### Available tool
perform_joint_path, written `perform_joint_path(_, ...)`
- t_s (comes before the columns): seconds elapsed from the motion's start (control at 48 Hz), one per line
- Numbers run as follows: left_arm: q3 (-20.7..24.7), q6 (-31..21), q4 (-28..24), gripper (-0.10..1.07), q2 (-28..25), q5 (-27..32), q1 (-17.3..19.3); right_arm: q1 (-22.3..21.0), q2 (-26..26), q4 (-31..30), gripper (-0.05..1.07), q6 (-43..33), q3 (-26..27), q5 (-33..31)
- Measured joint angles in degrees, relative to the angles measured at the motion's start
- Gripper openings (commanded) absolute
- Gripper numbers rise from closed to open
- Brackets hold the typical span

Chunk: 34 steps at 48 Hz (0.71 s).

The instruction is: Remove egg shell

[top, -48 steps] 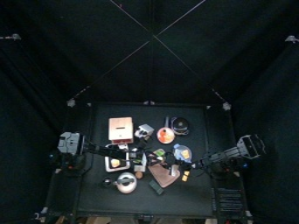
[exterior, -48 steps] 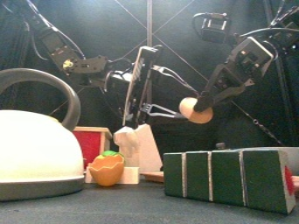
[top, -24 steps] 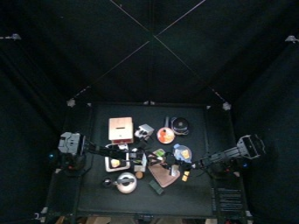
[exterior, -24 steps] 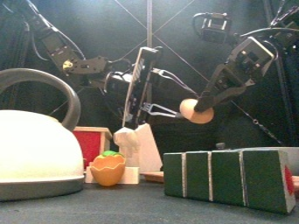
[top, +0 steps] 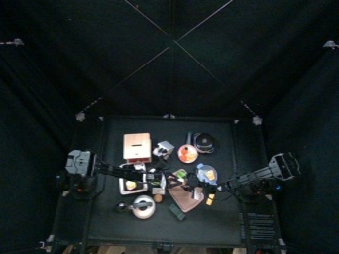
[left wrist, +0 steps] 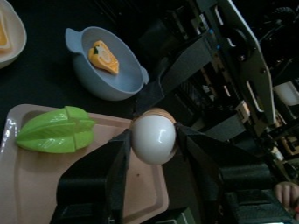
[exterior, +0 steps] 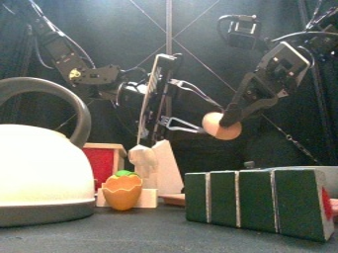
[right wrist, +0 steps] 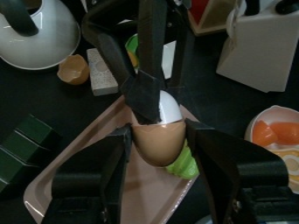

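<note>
A toy egg hangs in the air between both grippers, above a pink tray (left wrist: 59, 188). In the left wrist view my left gripper (left wrist: 153, 144) is shut on the white egg (left wrist: 153, 136). In the right wrist view my right gripper (right wrist: 160, 142) is shut on the brown egg shell (right wrist: 160, 140), with the white egg (right wrist: 169, 107) sticking out of it. The two halves still touch. In the front view the shell (exterior: 219, 126) sits in the right gripper (exterior: 227, 123), and the left gripper (exterior: 185, 123) comes in from the left.
A green star fruit (left wrist: 54, 131) lies on the tray under the egg. A blue bowl (left wrist: 84, 77) holds an orange slice. A white kettle (exterior: 40, 168), a broken half egg shell, a white block (exterior: 161, 166) and green blocks (exterior: 264, 201) stand in front.
</note>
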State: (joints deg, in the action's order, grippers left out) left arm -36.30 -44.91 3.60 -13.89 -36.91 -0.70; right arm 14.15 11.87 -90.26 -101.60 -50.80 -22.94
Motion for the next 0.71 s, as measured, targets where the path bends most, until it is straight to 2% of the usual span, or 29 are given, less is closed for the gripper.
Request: perform_joint_path(0.708,-6.42,0.18,0.0,0.5,5.27,-0.09,0.18,0.09,0.0,1.32,0.81,0.0,-0.26,0.09)
